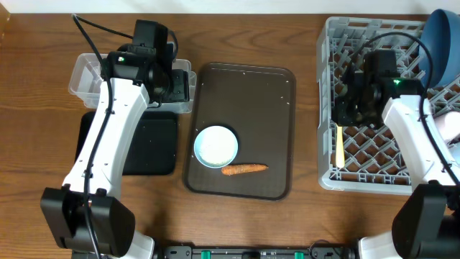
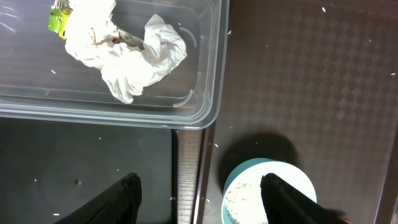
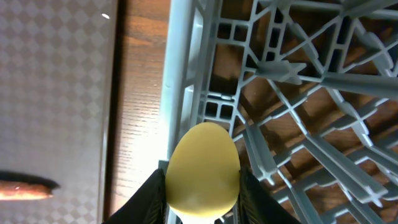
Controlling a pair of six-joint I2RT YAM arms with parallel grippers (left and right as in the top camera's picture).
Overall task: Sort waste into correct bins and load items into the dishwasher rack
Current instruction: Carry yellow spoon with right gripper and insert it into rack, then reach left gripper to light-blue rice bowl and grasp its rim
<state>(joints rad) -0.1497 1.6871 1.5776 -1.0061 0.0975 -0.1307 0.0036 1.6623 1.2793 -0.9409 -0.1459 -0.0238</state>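
I am seeing the left gripper (image 2: 200, 190) hanging with jaws open beside the clear tub (image 2: 211, 74) holding the tissue (image 2: 134, 53) at the table's (image 1: 29, 108) back left, and the right gripper (image 3: 202, 199) with jaws gripping the pale yellow spoon (image 3: 202, 165) at the dishwasher rack's (image 3: 298, 81) left edge.

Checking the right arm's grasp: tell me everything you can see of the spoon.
The spoon is pale yellow, smooth and matte, and looks like plastic. In the right wrist view its rounded bowl sits between the fingers of the right gripper, which close against both its sides, so it looks held. It is at the left wall of the grey rack. Overhead, its straight handle runs along that wall, inside the rack. Whether it touches the rack cannot be told.
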